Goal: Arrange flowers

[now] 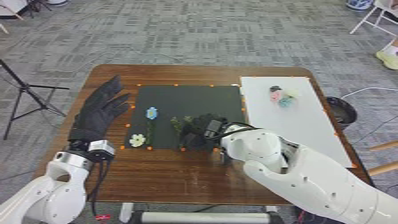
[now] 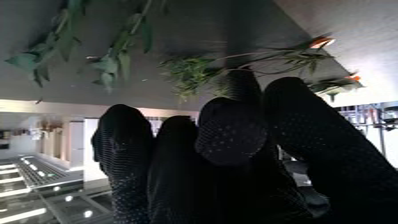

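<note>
In the head view, my right hand (image 1: pixel 203 128) is low over the black mat (image 1: pixel 191 95), beside green sprigs (image 1: pixel 178 123). A blue flower (image 1: pixel 152 113) and a white flower (image 1: pixel 137 140) lie on the mat's left part. My left hand (image 1: pixel 99 111) is held up left of the mat, open with straight fingers. In the right wrist view, my right hand (image 2: pixel 229 132) has its fingers curled shut, close to a leafy green sprig (image 2: pixel 191 74). Whether they touch is hard to tell. Two leafy stems (image 2: pixel 119 59) lie farther off on the mat.
A white board (image 1: pixel 298 122) adjoins the mat on the right, with pink (image 1: pixel 275 96) and teal (image 1: pixel 285 102) flowers near its far end. Orange markers line the mat's edges. A black round container (image 1: pixel 341 112) stands beyond the table's right edge.
</note>
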Available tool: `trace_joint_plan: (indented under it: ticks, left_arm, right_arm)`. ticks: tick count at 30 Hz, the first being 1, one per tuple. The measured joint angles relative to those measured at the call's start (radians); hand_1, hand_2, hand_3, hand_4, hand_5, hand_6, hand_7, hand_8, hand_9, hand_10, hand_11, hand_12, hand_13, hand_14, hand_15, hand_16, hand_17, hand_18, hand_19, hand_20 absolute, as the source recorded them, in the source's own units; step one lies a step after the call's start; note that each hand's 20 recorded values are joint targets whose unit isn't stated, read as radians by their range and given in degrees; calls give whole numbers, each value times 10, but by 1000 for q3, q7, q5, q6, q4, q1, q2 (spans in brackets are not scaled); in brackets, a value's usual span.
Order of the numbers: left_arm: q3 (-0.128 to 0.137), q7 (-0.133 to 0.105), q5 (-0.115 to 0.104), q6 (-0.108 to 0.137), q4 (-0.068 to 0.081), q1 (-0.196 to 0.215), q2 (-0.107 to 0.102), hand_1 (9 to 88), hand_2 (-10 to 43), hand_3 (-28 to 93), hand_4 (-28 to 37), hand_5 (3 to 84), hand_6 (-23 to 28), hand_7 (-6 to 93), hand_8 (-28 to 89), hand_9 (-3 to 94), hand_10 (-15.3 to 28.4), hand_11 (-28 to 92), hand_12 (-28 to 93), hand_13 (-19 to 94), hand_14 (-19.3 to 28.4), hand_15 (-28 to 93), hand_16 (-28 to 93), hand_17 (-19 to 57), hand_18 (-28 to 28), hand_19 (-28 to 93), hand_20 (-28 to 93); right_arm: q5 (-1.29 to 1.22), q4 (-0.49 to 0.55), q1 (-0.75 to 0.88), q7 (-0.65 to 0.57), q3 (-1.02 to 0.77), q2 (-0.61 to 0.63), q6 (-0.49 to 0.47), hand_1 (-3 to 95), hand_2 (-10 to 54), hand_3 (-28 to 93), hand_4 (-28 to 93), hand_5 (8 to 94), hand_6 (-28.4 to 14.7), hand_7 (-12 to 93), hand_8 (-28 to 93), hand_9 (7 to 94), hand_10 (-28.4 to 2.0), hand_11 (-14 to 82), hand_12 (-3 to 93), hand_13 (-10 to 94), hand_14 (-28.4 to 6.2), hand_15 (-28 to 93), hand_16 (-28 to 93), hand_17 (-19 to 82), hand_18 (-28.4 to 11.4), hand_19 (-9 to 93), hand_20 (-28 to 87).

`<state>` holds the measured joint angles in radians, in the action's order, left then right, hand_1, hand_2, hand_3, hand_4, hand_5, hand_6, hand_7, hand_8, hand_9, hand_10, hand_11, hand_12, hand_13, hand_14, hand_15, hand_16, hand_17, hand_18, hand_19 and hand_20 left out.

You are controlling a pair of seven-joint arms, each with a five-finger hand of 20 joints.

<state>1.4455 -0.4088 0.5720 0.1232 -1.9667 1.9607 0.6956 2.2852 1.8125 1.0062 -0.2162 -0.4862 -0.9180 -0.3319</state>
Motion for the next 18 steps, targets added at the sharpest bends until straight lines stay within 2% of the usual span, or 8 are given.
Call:
trace_joint_plan:
  ticks: [4,13,16,18]
  left_arm:
    - [0,1,0,0,0,0,0,277,-41,658,-254,232,16,162,-78,175,97,134,191,158,129,241,62,-111,188,355,123]
    - [-1,1,0,0,0,-1,0,277,-41,658,-254,233,17,162,-79,175,97,135,191,159,129,242,62,-111,188,356,124]
    - [-1,0,0,0,0,-1,0,276,-42,659,-253,233,17,162,-79,175,97,135,191,159,129,241,61,-111,188,356,124]
    - [0,-1,0,0,-1,1,0,277,-42,659,-253,233,17,162,-79,175,96,135,191,159,129,241,61,-111,188,355,123]
  right_arm:
    - [-11,0,13,6,-19,0,16,205,78,815,-196,443,10,133,-122,864,-102,675,311,874,-52,905,316,499,-230,932,578]
    - [-40,8,50,29,-60,-3,113,191,68,747,-230,445,5,124,-117,859,-105,667,308,872,-49,905,319,500,-230,932,582]
    - [-61,22,69,28,-93,-4,132,196,55,733,-225,445,-2,119,-108,825,-116,592,290,846,-58,901,325,462,-230,932,558]
    - [-82,32,82,24,-119,-3,169,202,37,722,-227,462,-5,120,-104,787,-116,478,277,812,-67,900,313,422,-229,931,517]
